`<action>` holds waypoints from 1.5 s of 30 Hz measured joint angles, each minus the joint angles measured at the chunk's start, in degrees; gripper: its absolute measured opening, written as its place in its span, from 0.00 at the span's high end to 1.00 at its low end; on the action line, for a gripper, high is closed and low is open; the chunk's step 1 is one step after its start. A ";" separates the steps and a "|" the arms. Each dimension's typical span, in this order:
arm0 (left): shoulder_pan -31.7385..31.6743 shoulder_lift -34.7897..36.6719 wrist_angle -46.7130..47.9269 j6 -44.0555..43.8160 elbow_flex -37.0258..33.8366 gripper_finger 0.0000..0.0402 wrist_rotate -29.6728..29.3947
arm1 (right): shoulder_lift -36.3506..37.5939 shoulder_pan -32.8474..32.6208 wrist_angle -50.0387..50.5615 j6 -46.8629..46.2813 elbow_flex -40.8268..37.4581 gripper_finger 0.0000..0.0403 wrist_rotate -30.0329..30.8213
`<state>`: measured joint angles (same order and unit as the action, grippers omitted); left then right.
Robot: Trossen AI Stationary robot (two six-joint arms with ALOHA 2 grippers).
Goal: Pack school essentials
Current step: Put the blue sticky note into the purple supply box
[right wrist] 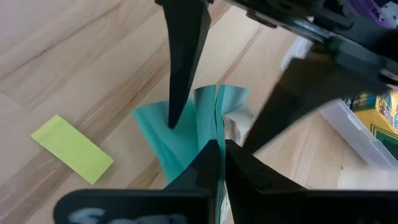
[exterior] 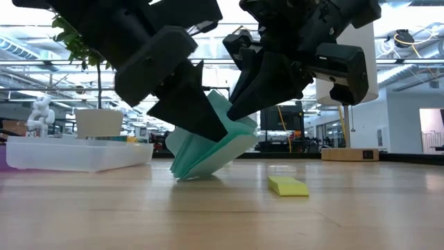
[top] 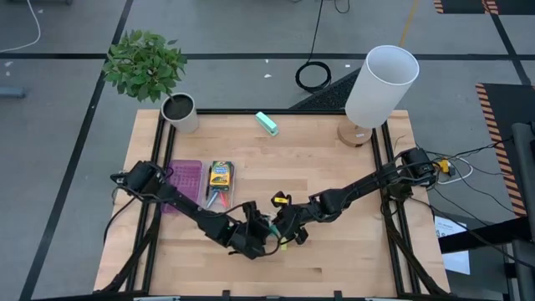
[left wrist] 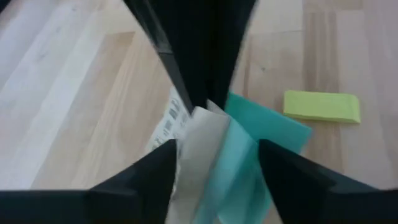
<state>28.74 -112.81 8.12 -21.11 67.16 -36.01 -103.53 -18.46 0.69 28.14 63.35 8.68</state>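
A big wooden table (top: 334, 251) fills the middle of the high view. At its left side lies a flat clear case (top: 185, 181) with a purple part, and a crayon box (top: 220, 176) sits in it. The writing on the box is too small to read. Low in the middle, the left gripper (exterior: 208, 128), still open, closes around the teal notepad that the right gripper (exterior: 239, 114) pinches, tipped on its edge. A small yellow piece (exterior: 288, 186) lies just beside it.
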 joint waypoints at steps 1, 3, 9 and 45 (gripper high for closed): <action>0.23 0.00 0.12 -0.01 0.00 0.46 0.00 | 0.00 0.00 -0.02 0.00 0.00 0.97 0.00; 0.54 0.00 0.31 -0.16 0.00 0.53 -0.02 | 0.00 0.00 0.00 -0.02 0.00 0.97 -0.07; 1.18 0.00 0.50 -0.92 -0.04 0.71 -0.73 | 0.00 -0.03 0.01 -0.39 0.00 0.97 -0.19; 2.71 9.34 10.90 -0.23 -0.04 0.96 -6.47 | 20.63 -0.52 28.08 -12.04 -0.94 0.31 0.46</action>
<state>31.44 -103.48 19.01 -21.34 67.11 -42.48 -82.89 -18.98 28.77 16.10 62.41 9.14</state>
